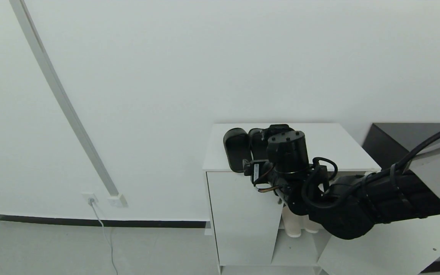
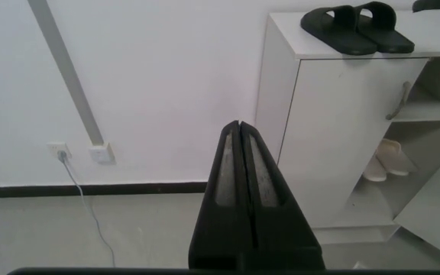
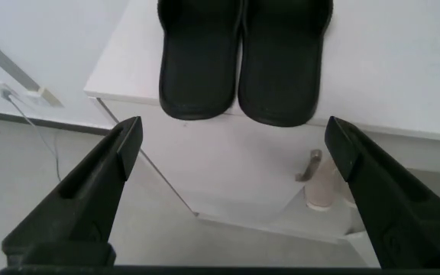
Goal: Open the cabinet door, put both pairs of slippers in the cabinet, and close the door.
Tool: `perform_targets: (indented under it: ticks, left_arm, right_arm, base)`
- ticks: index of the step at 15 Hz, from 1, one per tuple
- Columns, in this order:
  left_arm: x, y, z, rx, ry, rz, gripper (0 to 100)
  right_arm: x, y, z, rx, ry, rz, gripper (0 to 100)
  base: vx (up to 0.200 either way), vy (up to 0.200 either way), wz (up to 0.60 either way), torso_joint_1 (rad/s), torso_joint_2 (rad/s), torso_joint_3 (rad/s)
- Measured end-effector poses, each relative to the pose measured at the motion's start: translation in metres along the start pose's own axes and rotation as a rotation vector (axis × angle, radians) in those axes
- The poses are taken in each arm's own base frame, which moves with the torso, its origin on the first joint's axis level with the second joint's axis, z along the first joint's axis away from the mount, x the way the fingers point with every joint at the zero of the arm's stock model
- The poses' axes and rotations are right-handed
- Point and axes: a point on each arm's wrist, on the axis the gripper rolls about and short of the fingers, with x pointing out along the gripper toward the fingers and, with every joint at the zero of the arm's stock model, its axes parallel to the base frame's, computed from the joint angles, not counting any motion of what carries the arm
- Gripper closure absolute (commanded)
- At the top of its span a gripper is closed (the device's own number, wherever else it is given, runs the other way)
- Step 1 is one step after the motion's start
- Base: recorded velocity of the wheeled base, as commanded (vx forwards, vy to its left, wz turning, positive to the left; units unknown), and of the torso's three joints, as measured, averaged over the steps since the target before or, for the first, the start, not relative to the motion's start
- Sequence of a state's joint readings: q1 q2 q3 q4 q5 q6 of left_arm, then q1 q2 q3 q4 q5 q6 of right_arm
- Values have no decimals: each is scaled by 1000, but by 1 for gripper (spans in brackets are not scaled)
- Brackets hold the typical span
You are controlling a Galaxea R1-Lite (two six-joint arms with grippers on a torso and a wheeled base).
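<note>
A pair of black slippers (image 1: 239,149) (image 3: 239,61) (image 2: 357,27) lies side by side on top of the white cabinet (image 1: 338,145), near its front left corner. My right gripper (image 3: 235,131) is open and hovers just in front of and above their heels, one finger on either side of the pair, touching nothing. In the head view my right arm (image 1: 287,152) covers part of the pair. A pair of white slippers (image 1: 296,225) (image 2: 388,160) stands inside the cabinet on a shelf. My left gripper (image 2: 240,130) is shut and empty, low and to the left of the cabinet.
The cabinet's right door (image 1: 395,244) swings wide open toward me; the left door (image 1: 243,217) with its handle (image 2: 398,99) is closed. A wall socket with a white cable (image 1: 101,225) sits left of the cabinet. A dark surface (image 1: 403,141) stands to the right.
</note>
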State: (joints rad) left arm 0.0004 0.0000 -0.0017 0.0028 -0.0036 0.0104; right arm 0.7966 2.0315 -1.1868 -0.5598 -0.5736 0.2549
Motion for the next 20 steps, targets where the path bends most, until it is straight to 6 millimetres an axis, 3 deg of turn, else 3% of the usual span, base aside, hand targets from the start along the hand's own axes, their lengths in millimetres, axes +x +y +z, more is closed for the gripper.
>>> perform_targets:
  ticks: [3,9,13,20]
  left_arm:
    - [0,0,0,0,0,-1,100]
    - [0,0,0,0,1,-1,100]
    - [0,0,0,-5,1,0,100]
    - [0,0,0,-20,-1,2,100]
  right_arm:
    - [0,2,-2,0,1,3,0]
    - [15,5,-27,15,5,-1,0]
    - [39,4,-44,-19,-36,-4,0]
    - [96,-7,-49,-29,-40,-42,0]
  base:
    - [200,0,0,-7,-6,4]
    - [200,0,0,11,2,2]
    - [0,0,0,0,0,0]
    - [0,0,0,0,0,0]
